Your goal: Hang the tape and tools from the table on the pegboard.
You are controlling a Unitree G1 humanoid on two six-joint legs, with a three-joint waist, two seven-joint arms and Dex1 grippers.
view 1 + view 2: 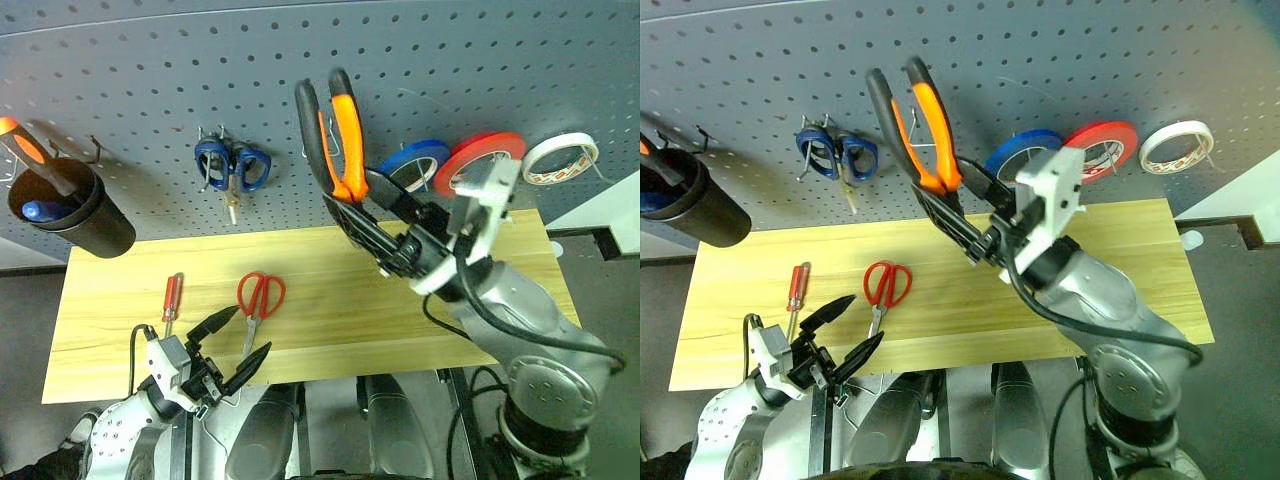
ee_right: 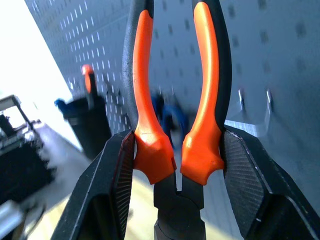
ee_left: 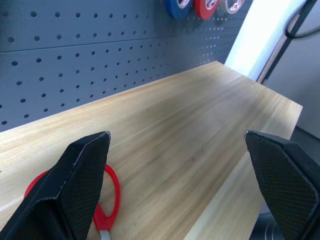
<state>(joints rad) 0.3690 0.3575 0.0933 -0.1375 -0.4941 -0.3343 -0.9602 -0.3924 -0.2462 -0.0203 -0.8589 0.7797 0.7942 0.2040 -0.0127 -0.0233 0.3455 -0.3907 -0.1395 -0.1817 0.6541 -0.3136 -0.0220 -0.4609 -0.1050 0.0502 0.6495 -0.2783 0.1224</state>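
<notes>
My right gripper (image 1: 356, 200) is shut on the pliers (image 1: 340, 140), clamping the orange-and-black handles (image 2: 145, 100) near the joint. It holds them raised, handles up, in front of the pegboard (image 1: 150, 80). The red-handled scissors (image 1: 259, 296) and the small red screwdriver (image 1: 172, 300) lie on the table (image 1: 420, 310) at front left. My left gripper (image 1: 250, 330) stands open just in front of the scissors (image 3: 107, 200), low at the table's front edge. The whitish tape (image 1: 560, 158) hangs on the pegboard at far right.
A blue roll (image 1: 414, 160) and a red roll (image 1: 478, 160) hang left of the tape. Blue-handled scissors (image 1: 232, 165) hang at the pegboard's centre left. A black cup (image 1: 75, 215) with a bigger screwdriver hangs at far left. A pair of metal hooks (image 2: 255, 107) sticks out beside the pliers' handles.
</notes>
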